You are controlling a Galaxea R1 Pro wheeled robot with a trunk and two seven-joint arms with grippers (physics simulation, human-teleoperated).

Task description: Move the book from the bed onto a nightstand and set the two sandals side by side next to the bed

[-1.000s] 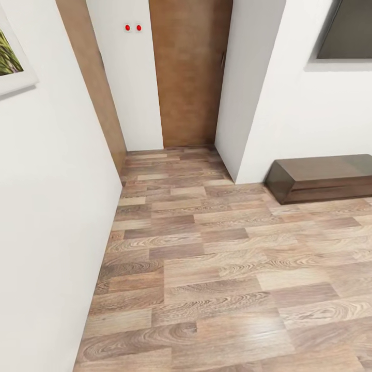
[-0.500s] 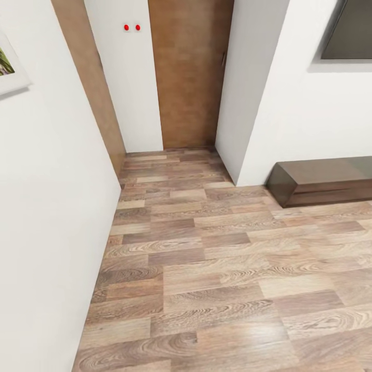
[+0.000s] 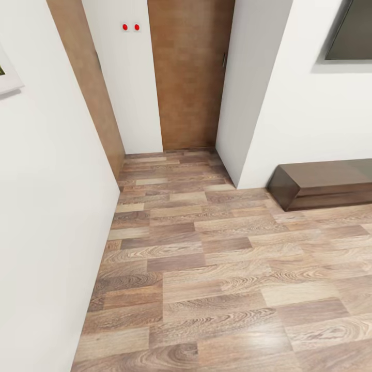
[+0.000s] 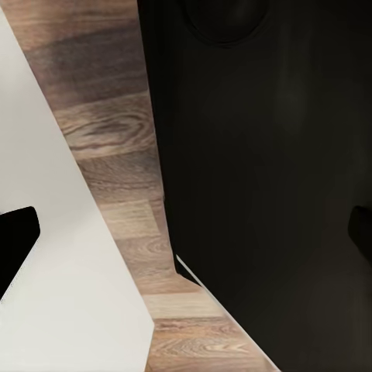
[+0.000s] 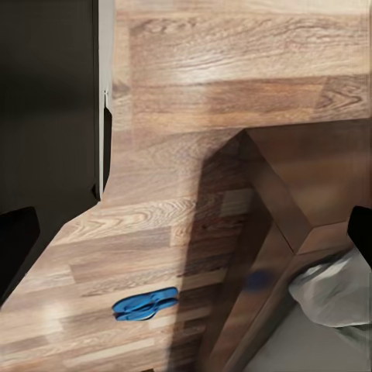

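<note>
One blue sandal (image 5: 145,303) is lying on the wood floor (image 3: 217,268) just beside the bed (image 5: 287,232), whose frame is cut off. Both grippers are showing only dark fingertips at the picture edges, so I cannot tell their state.

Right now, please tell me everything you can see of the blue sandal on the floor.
One blue sandal shows in the right wrist view. It is bright blue, thin and flat, with a strap across its top, and it lies flat on the wood-plank floor. It rests close beside the dark wooden bed frame without touching it. Nothing else touches it. Finer detail is too small to tell.
</note>
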